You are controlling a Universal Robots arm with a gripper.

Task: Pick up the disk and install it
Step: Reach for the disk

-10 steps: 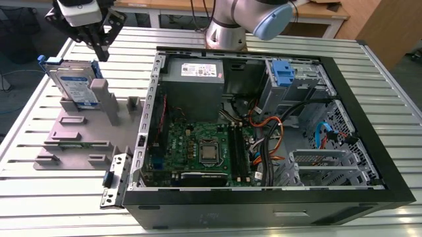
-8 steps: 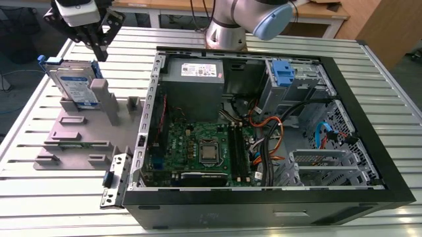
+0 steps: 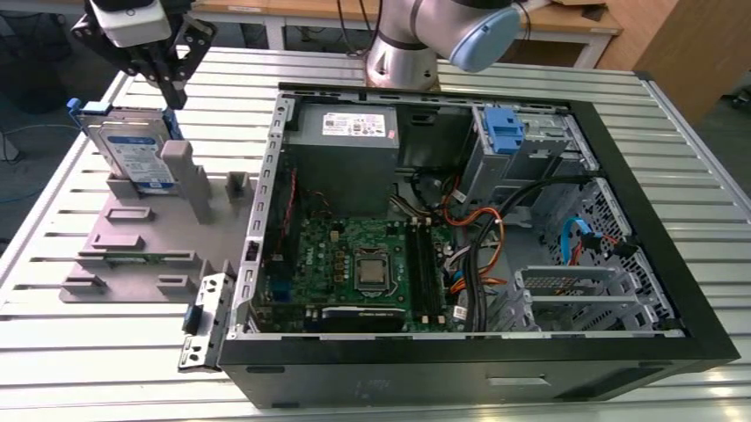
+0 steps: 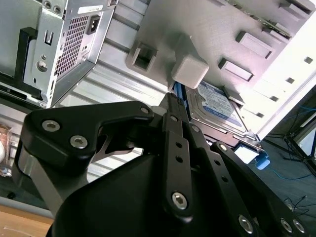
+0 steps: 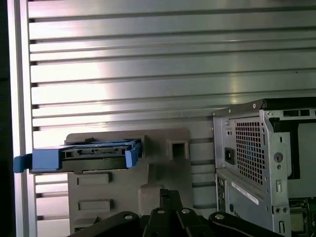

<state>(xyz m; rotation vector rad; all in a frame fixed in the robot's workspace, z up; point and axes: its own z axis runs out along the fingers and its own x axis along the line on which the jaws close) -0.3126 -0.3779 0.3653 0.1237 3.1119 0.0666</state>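
Note:
The disk stands on edge in a grey holder on the table, at the exterior view's left of the open computer case. It is silver with a white-and-blue label and blue side rails. My gripper hangs just above the holder, beside the end of the disk nearest the case, with its black fingers shut together on nothing. In the second wrist view the gripper points at the disk and a grey post of the holder. In the first wrist view the disk lies apart from the gripper.
The case lies open on its side, showing the motherboard, cables and a grey power supply. A drive bay with a blue latch piece sits at the case's far side. The ribbed metal table runs around the case.

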